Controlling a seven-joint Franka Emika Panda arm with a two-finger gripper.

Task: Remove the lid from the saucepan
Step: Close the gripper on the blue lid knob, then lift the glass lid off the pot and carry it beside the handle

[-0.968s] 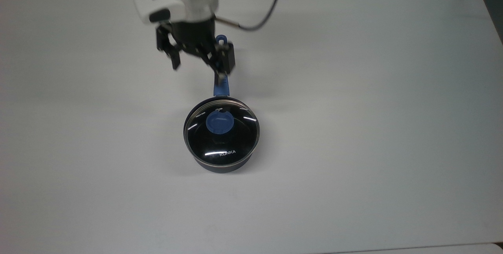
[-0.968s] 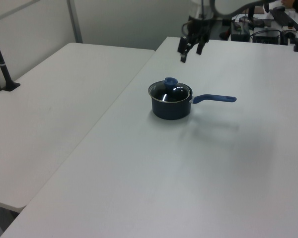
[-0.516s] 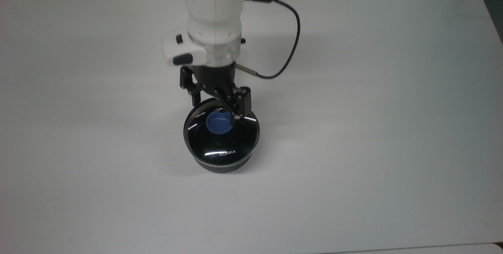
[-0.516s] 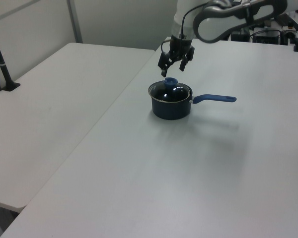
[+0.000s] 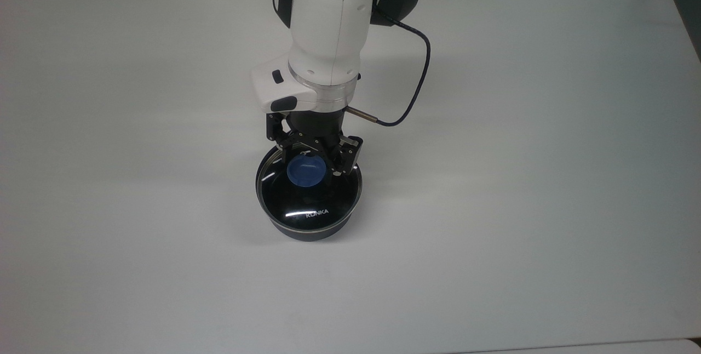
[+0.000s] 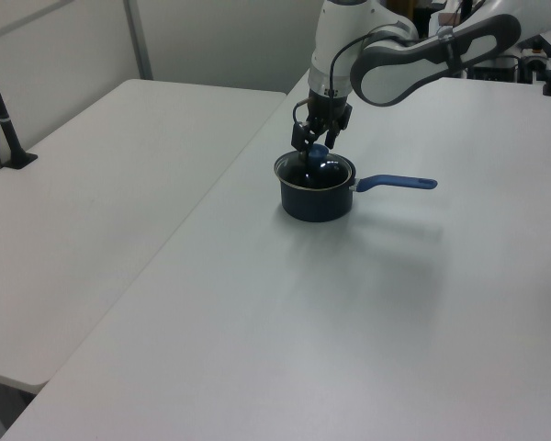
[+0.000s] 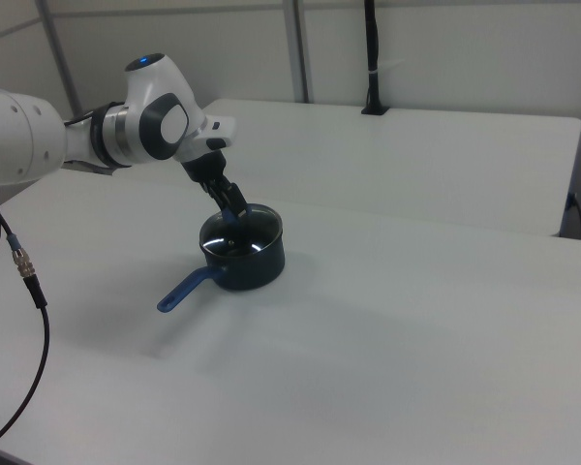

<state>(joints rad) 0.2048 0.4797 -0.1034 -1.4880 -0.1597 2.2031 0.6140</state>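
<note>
So the small dark navy saucepan (image 5: 308, 222) sits on the white table (image 5: 547, 178), and the round clear glass lid (image 5: 315, 200) with the blue knob (image 5: 306, 171) is on it, KONKA lettering facing up in the top view. The black two-finger gripper (image 5: 311, 163) on the white robot arm (image 5: 328, 41) is down at the knob, fingers (image 5: 346, 159) spread apart on either side of it. From above they look slightly wider than the knob, so I'd say nothing is gripped, though contact is hard to judge. The top view hides the pan's long blue handle (image 6: 399, 183) under the arm; the left view shows it sticking out toward the left view's right, and the right view has it (image 7: 182, 291) pointing down-left.
</note>
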